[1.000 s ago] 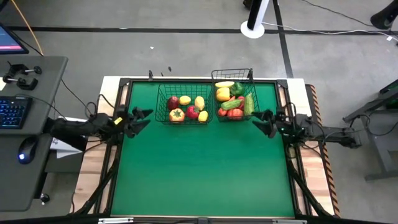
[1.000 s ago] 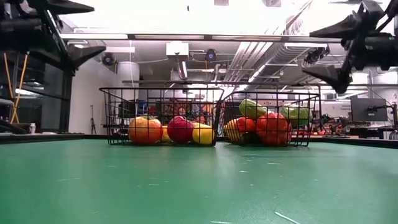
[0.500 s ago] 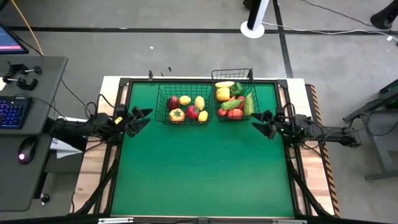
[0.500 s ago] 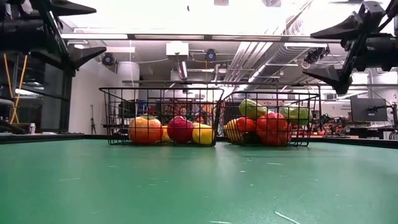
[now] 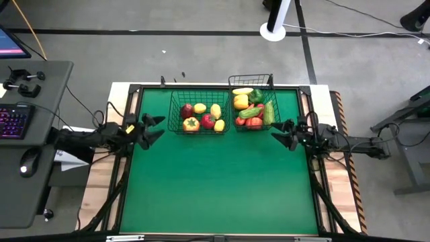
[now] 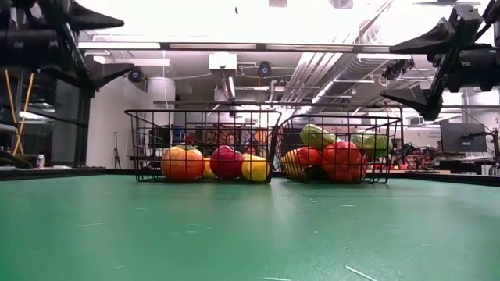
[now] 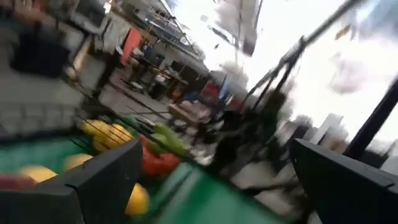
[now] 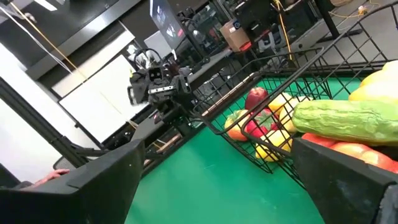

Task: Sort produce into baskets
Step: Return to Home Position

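Two black wire baskets stand side by side on the green table near its far edge. The left basket (image 5: 199, 113) holds a dark red apple, yellow lemons, an orange-yellow pepper and a red piece. The right basket (image 5: 253, 106) holds yellow pieces, green cucumbers (image 8: 348, 118), a green pepper and red pieces. My left gripper (image 5: 153, 128) is open and empty above the table's left edge, beside the left basket. My right gripper (image 5: 285, 134) is open and empty above the table's right side, just near of the right basket.
The near part of the green table (image 5: 222, 181) lies bare in front of both baskets. A desk with keyboard and mouse (image 5: 20, 144) stands left of the table. The other arm (image 8: 158, 84) shows across the table in the right wrist view.
My left gripper has tipped slightly; its wrist view is blurred with motion. The baskets and the produce have kept still.
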Controlling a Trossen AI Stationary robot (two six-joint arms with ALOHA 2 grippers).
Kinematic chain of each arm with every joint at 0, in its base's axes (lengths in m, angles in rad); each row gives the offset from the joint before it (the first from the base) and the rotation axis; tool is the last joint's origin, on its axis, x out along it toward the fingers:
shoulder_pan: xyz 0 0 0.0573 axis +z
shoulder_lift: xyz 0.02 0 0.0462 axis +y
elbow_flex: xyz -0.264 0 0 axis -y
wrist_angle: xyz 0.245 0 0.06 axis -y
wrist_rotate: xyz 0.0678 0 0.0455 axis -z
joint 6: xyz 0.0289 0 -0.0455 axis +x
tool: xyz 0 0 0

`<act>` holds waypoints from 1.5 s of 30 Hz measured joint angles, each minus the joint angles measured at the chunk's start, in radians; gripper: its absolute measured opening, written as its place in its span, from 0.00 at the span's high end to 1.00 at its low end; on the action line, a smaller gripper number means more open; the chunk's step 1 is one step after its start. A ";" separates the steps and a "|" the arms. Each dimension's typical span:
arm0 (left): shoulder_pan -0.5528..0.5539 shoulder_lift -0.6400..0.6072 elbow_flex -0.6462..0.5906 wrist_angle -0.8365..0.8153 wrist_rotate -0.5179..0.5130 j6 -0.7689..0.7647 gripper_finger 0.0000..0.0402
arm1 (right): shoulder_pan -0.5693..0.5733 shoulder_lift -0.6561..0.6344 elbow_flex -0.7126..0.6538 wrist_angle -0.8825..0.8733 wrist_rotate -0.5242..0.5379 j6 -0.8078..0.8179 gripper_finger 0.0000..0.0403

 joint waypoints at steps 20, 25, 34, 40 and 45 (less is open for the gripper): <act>0.007 0.000 0.000 -0.201 0.284 0.511 0.02 | 0.000 0.000 0.000 -0.001 0.000 0.000 0.01; 0.018 0.000 0.000 -0.200 0.283 0.441 0.02 | 0.000 0.000 0.000 -0.001 0.000 0.000 0.01; 0.019 0.007 0.000 -0.200 0.282 0.433 0.02 | 0.000 0.000 0.000 -0.001 0.000 0.000 0.01; 0.019 0.007 0.000 -0.199 0.282 0.432 0.02 | 0.000 0.000 0.000 -0.001 0.000 0.000 0.01; 0.019 0.007 0.000 -0.199 0.282 0.433 0.02 | 0.000 0.000 0.000 -0.001 0.000 0.000 0.01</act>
